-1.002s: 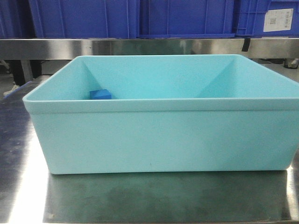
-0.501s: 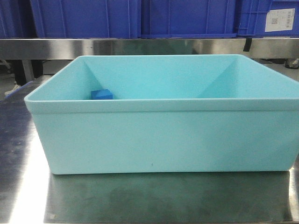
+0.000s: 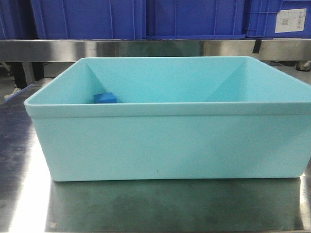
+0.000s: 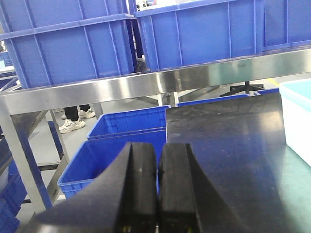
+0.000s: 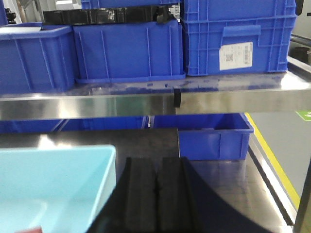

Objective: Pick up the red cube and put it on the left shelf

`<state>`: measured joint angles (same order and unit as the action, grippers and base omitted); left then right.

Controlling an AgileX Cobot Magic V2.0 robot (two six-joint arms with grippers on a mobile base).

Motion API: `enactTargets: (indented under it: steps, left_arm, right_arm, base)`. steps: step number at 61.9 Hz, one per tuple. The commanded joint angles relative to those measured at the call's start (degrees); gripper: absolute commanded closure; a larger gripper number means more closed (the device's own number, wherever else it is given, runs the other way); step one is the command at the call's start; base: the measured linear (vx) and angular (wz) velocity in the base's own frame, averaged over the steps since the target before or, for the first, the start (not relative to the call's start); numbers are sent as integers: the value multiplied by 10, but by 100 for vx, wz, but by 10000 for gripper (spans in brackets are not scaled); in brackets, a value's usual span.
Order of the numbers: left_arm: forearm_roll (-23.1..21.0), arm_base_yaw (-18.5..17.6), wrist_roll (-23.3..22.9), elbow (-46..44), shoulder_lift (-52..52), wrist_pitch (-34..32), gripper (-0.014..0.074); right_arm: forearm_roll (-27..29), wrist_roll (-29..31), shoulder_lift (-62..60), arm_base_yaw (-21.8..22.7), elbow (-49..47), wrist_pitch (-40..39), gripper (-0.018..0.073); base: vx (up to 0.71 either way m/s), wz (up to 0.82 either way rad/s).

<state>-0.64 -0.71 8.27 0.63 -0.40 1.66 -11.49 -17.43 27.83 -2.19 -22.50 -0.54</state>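
Observation:
Both grippers are out of the front view. My left gripper (image 4: 158,194) is shut and empty, over the steel table's left end and facing the left shelf (image 4: 146,82), a steel rack with large blue crates (image 4: 73,48). My right gripper (image 5: 155,199) is also shut with nothing in it, just right of a light-turquoise tub (image 5: 53,184). A sliver of red (image 5: 38,230) shows inside the tub at the frame's bottom edge; too little shows to tell whether it is the red cube. The front view shows no red cube.
The tub (image 3: 165,141) fills the steel table (image 3: 146,208) in the front view and holds a small blue cube (image 3: 105,98) at its back left. Blue crates (image 4: 126,121) stand on the floor beyond the table's left edge. A person's feet (image 4: 73,125) are behind the rack.
The front view wobbles by a few pixels; the tub and the blue cube stay where they were.

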Motion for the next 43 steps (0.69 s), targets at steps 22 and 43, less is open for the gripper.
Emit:
enactTargets:
  steps: [22, 43]
  left_arm:
    - [-3, -1, 0, 13, -2, -51, 491]
    - [-3, -1, 0, 13, -2, -51, 491]
  right_arm:
    - [-1, -3, 247, -9, -216, -103, 501]
    - [-15, -3, 363, -138, -312, 86, 463]
  base:
    - [0, 0]
    - [0, 0]
